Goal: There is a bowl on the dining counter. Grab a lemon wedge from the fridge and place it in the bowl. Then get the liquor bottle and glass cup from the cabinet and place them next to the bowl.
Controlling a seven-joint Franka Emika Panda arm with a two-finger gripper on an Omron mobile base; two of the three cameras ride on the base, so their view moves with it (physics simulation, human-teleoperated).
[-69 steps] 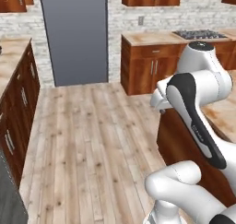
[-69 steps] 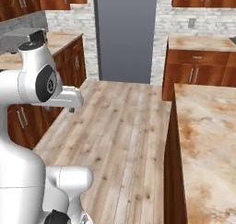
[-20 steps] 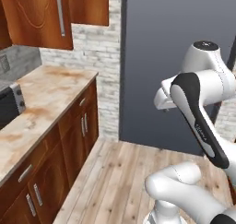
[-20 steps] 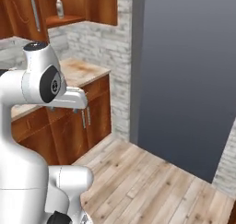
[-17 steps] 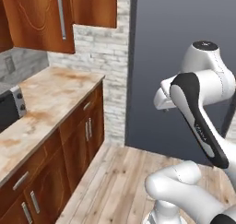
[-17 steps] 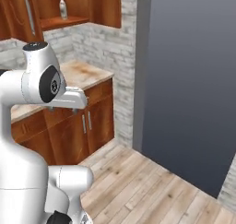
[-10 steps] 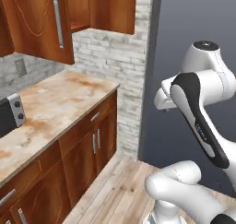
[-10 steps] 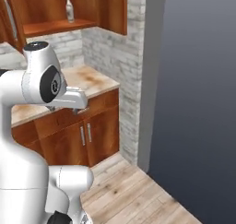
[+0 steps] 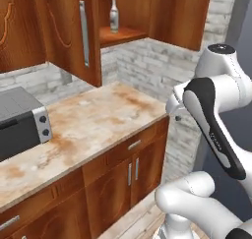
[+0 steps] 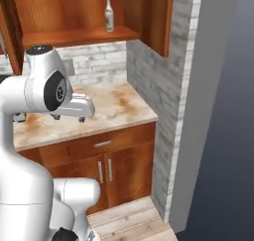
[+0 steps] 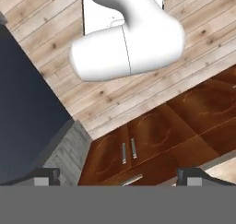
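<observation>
The liquor bottle [image 9: 113, 15] stands upright on the open cabinet's [image 9: 69, 31] inner shelf, set back from its front edge. The end effector [image 11: 118, 176] hangs over lower cupboard doors, fingers spread apart, holding nothing.

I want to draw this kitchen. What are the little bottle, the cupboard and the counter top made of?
The liquor bottle looks like pale, glossy glass or ceramic; hard to tell. The cabinet seems polished reddish wood with visible grain. The counter top looks like beige stone with rusty blotches.

A grey brick wall [image 9: 147, 61] backs a marbled tabletop [image 9: 93, 122] on wooden base cupboards [image 10: 116, 168]; a toaster oven [image 9: 19, 120] sits there, above plank floor [image 11: 60, 57].
</observation>
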